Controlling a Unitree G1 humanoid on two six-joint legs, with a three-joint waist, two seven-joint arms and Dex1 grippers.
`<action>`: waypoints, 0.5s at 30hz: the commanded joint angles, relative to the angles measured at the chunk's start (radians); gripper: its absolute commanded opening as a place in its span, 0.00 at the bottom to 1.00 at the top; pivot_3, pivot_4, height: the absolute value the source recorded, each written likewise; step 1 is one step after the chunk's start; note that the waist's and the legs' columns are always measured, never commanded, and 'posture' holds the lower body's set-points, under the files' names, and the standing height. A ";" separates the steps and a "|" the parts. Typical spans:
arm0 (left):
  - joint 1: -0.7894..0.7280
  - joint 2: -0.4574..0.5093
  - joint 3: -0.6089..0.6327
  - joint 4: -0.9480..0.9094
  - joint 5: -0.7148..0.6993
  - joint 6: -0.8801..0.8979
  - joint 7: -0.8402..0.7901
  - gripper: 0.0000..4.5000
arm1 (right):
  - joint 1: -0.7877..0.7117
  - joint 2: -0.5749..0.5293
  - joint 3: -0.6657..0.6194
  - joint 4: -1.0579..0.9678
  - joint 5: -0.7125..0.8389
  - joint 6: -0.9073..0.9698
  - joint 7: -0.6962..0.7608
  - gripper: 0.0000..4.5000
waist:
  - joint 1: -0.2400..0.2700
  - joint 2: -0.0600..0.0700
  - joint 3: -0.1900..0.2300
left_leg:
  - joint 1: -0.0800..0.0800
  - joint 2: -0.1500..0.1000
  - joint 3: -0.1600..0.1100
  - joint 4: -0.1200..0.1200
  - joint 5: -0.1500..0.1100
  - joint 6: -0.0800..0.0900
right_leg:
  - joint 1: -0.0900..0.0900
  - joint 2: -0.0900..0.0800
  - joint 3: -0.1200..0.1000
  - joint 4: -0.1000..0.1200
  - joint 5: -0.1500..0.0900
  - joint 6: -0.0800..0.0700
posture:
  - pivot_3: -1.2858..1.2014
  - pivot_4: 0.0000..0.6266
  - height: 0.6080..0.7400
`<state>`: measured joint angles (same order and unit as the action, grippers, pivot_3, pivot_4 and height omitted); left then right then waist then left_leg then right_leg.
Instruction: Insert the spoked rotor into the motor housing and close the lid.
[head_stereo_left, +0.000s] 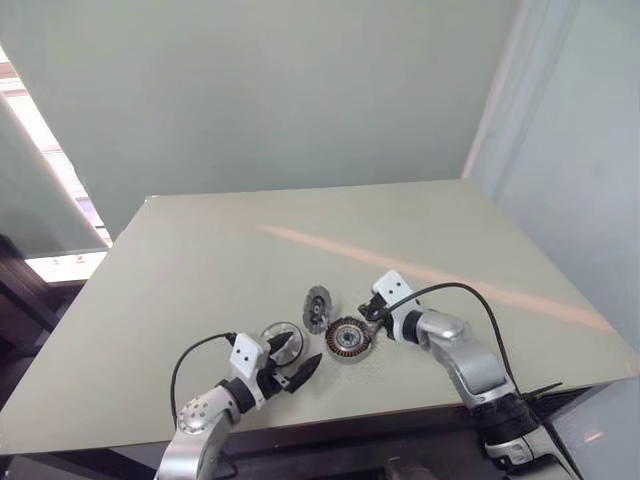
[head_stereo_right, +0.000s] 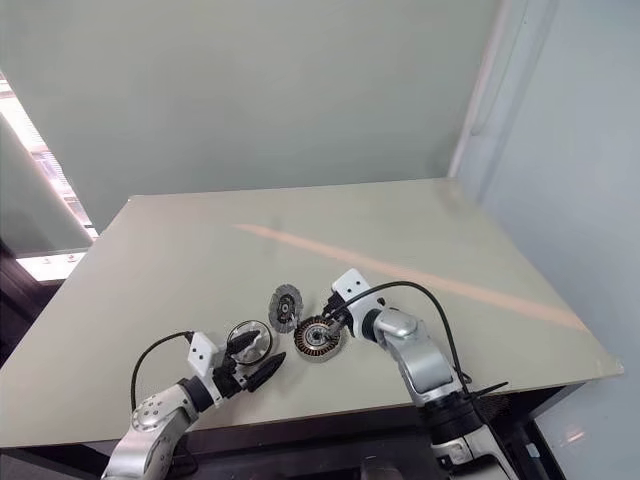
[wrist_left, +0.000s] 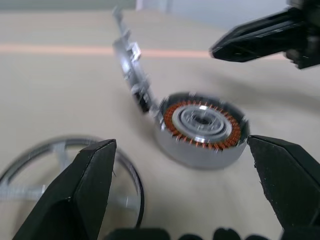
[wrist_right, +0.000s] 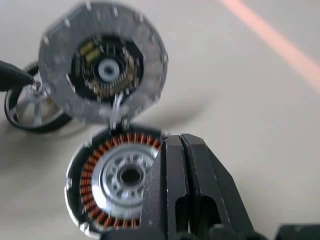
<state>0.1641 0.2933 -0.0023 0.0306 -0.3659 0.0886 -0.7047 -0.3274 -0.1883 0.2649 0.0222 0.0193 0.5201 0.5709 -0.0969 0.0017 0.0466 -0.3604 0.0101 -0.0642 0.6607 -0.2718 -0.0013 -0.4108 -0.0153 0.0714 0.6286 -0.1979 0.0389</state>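
On your table (head_stereo_left: 200, 250) the three motor parts sit in a tight cluster near the front edge, toward six o'clock of the tabletop. The housing (head_stereo_left: 348, 338), the round part with the ring of copper windings, lies flat with its open side up. Hinged or leaning at its rim, at about ten o'clock from it, the lid (head_stereo_left: 317, 308) stands nearly upright on edge; your right wrist view shows its inner face (wrist_right: 102, 70), with a dark centre and small gold-coloured parts. The spoked rotor (head_stereo_left: 282, 334) lies flat on the table at about nine o'clock from the housing, just beside it and apart from it, with its spokes and dark rim clear in your left wrist view (wrist_left: 60, 165).

Your left gripper (head_stereo_left: 297, 361) hovers low over the rotor's near side with its two black fingers (wrist_left: 85, 190) spread wide; nothing is between them. One finger reaches over the rotor, though you cannot tell from these views whether it touches.

Your right gripper (head_stereo_left: 372, 318) sits at about two o'clock from the housing, right at its rim, its fingers (wrist_right: 182, 190) pressed together with nothing pinched. In the right wrist view the closed tips overlap the housing's edge; contact is not clear.
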 joint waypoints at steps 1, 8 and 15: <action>0.080 -0.025 0.088 -0.177 -0.205 0.201 0.062 1.00 | 0.019 -0.022 -0.008 -0.060 0.017 -0.027 0.012 0.01 | -0.001 0.000 0.000 | 0.000 0.000 0.000 0.000 0.000 0.000 | 0.000 0.000 0.000 0.000 0.000 0.000 | 0.52 0.00 1.00; 0.166 -0.024 0.221 -0.243 -0.389 0.410 0.158 1.00 | 0.050 -0.036 -0.006 -0.079 0.024 -0.029 0.018 0.01 | 0.001 -0.001 0.001 | 0.001 0.001 -0.001 0.001 -0.001 0.001 | 0.000 -0.001 -0.002 0.000 0.000 0.000 | 0.52 0.00 1.00; 0.096 -0.044 0.260 -0.147 -0.339 0.385 0.209 1.00 | 0.059 -0.034 0.006 -0.088 0.028 -0.024 0.025 0.01 | 0.002 -0.001 0.001 | 0.000 0.001 -0.001 0.002 -0.001 0.000 | 0.001 -0.001 -0.002 -0.001 0.000 0.000 | 0.52 0.00 1.00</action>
<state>0.2866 0.2468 0.2515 -0.1205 -0.7179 0.4873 -0.4993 -0.2604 -0.2224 0.2742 -0.0130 0.0320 0.5108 0.5947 -0.0947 0.0004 0.0474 -0.3603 0.0105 -0.0650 0.6619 -0.2726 -0.0009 -0.4101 -0.0160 0.0691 0.6270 -0.1982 0.0389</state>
